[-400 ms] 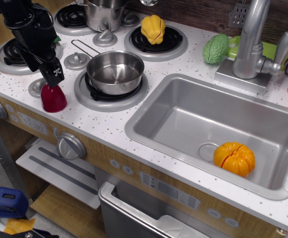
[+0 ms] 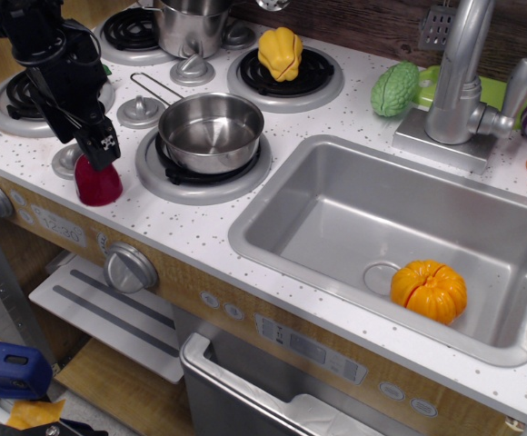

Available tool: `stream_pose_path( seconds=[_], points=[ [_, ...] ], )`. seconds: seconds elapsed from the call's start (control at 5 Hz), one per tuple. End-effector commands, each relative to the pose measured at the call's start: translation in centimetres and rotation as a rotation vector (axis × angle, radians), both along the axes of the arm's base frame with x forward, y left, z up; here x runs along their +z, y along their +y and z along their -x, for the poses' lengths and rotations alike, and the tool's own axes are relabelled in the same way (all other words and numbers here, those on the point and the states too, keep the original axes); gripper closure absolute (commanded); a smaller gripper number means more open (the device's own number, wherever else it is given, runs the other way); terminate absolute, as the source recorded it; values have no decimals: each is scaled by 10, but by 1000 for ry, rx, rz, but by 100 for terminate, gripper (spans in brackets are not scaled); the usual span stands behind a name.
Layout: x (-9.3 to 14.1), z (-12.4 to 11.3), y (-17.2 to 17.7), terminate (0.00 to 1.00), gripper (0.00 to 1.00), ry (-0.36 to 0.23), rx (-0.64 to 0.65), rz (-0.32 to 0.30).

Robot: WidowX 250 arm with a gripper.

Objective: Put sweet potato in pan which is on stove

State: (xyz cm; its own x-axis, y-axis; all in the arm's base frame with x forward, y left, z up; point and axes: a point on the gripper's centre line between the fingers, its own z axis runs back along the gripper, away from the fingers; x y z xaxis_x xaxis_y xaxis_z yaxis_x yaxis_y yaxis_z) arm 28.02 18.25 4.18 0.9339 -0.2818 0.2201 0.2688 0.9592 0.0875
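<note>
The crimson sweet potato [image 2: 97, 184] stands on the white speckled stove top [image 2: 200, 218] at the front left, beside the front burner. My gripper [image 2: 94, 154] is right above it, its black fingers [image 2: 105, 143] down over the potato's top. The jaws look open around the tip, and the potato still rests on the surface. The shiny steel pan [image 2: 211, 132] with its wire loop handle [image 2: 152, 86] sits empty on the front burner, just right of the potato.
A taller steel pot [image 2: 191, 27] stands between the back burners and a yellow toy [image 2: 281, 52] on the back right burner. The steel sink [image 2: 354, 218] holds an orange pumpkin [image 2: 429, 290]. A green vegetable [image 2: 394, 88] and the faucet [image 2: 459, 82] stand behind the sink.
My gripper has come down a little and now covers more of the sweet potato's top. The potato and the pan have not moved.
</note>
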Motion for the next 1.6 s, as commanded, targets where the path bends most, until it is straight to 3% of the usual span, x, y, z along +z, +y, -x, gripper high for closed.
stream_pose_path(
  seconds=[0.0, 0.6, 0.8, 1.0, 1.4],
  points=[
    [-7, 4, 10, 0, 0, -55, -1, 10],
    [-29, 5, 18, 0, 0, -85, 9, 66],
    [-25, 4, 15, 0, 100, -82, 19, 67],
    [-14, 1, 13, 0, 100, -120, -13, 38],
    [46, -8, 0, 0, 100, -146, -39, -95]
  ],
)
